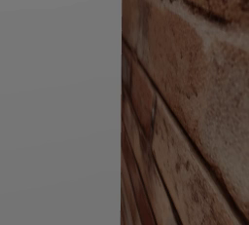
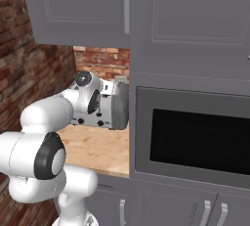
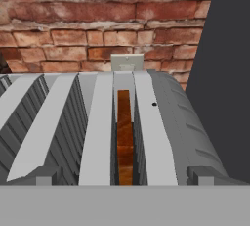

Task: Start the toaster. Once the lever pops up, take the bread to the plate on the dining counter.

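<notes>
Bread (image 3: 125, 137) upright in toaster (image 3: 161, 122) slot; gripper (image 3: 125, 178) jaws wide, empty, above toaster.

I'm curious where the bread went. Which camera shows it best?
The hand view: it looks down into the toaster, where the bread sits as a brown strip deep in one slot. The right base view shows the toaster from the side behind the arm; the left base view faces the brick wall.
</notes>
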Available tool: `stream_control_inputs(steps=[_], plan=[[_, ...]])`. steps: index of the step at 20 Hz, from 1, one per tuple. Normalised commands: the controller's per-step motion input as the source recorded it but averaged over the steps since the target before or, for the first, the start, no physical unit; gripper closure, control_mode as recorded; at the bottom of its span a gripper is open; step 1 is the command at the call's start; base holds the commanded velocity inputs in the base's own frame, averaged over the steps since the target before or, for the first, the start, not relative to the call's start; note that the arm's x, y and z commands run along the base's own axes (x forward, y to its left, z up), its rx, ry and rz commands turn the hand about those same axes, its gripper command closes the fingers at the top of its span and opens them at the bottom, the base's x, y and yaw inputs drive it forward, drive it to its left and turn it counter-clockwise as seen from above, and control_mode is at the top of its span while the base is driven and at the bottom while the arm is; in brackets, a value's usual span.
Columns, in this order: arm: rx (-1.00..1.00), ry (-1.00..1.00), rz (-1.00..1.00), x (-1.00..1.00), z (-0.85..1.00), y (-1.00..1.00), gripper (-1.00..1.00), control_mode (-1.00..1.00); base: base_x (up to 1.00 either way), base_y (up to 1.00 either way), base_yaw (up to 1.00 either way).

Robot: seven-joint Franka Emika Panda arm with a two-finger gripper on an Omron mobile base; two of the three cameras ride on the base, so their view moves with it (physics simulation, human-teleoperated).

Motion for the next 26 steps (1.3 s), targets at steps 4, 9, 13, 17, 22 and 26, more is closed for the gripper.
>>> stream_control_inputs(steps=[4, 9, 13, 17, 22, 26], plan=[[0.0, 0.0, 0.0, 0.0, 0.0, 0.0, -1.0, -1.0, 0.0, 0.0, 0.0], [0.0, 0.0, 0.0, 0.0, 0.0, 0.0, -1.0, -1.0, 0.0, 0.0, 0.0], [0.0, 0.0, 0.0, 0.0, 0.0, 0.0, -1.0, -1.0, 0.0, 0.0, 0.0], [0.0, 0.0, 0.0, 0.0, 0.0, 0.0, -1.0, -1.0, 0.0, 0.0, 0.0], [0.0, 0.0, 0.0, 0.0, 0.0, 0.0, -1.0, -1.0, 0.0, 0.0, 0.0], [0.0, 0.0, 0.0, 0.0, 0.0, 0.0, -1.0, -1.0, 0.0, 0.0, 0.0]])
